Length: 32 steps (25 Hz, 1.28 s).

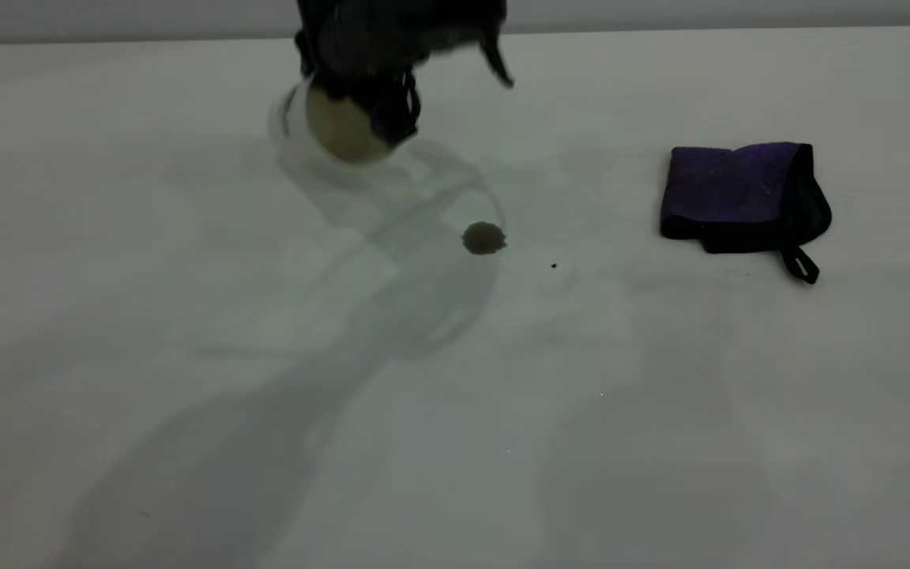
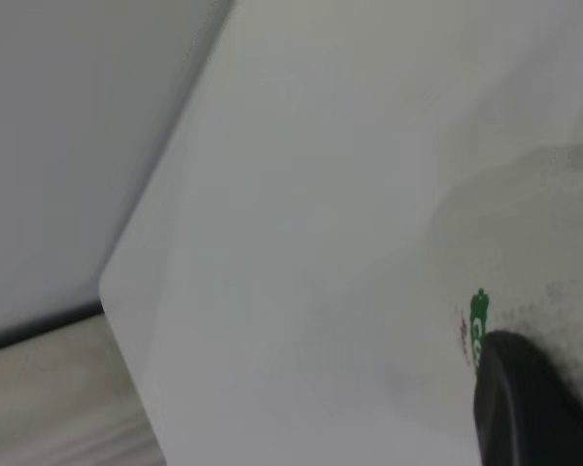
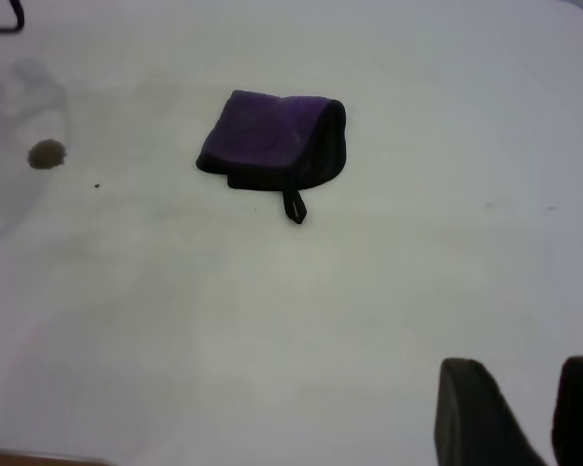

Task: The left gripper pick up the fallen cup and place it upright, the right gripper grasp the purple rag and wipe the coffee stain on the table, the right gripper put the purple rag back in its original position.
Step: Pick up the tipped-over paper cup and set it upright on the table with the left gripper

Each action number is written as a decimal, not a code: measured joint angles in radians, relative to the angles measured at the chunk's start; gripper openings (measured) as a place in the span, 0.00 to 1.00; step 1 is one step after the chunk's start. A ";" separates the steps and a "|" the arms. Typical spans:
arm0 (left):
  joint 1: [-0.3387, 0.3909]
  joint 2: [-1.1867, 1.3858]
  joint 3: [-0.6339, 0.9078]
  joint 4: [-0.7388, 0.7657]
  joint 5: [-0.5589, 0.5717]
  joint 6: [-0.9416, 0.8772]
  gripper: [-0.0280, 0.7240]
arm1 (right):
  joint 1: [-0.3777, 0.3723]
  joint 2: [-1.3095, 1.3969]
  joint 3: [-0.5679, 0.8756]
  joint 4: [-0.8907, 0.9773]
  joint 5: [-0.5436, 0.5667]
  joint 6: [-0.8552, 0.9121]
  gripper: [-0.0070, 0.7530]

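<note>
Step in hand, as I read it: cup righting, first of the three.

Upper left-centre of the exterior view — my left gripper is clamped on the cup. The cup is tilted, its cream-stained mouth facing the camera. I cannot tell whether its lower edge touches the surface or hangs just above it. In the left wrist view one dark finger lies against the ribbed wall beside the green band, at that frame's lower right.

Centre of the exterior view: the coffee stain, a small brown blot, untouched, lying near the cup and below and to its right in the frame. A tiny black speck sits just right of it.

Right of the exterior view: the purple rag, folded, loop trailing toward the lower right, well apart from the stain.

The right gripper shows only in its own wrist view, at the lower right edge — jaws apart, nothing held, well clear of the rag.

Next move, my judgement: rotate the left wrist until the cup's base is flat on the surface, then let go. Risk: the paper wall could deform under the clamp.
</note>
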 joint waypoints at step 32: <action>0.408 -0.028 -0.116 -1.424 -0.203 0.869 0.11 | 0.000 0.000 0.000 0.000 0.000 0.000 0.32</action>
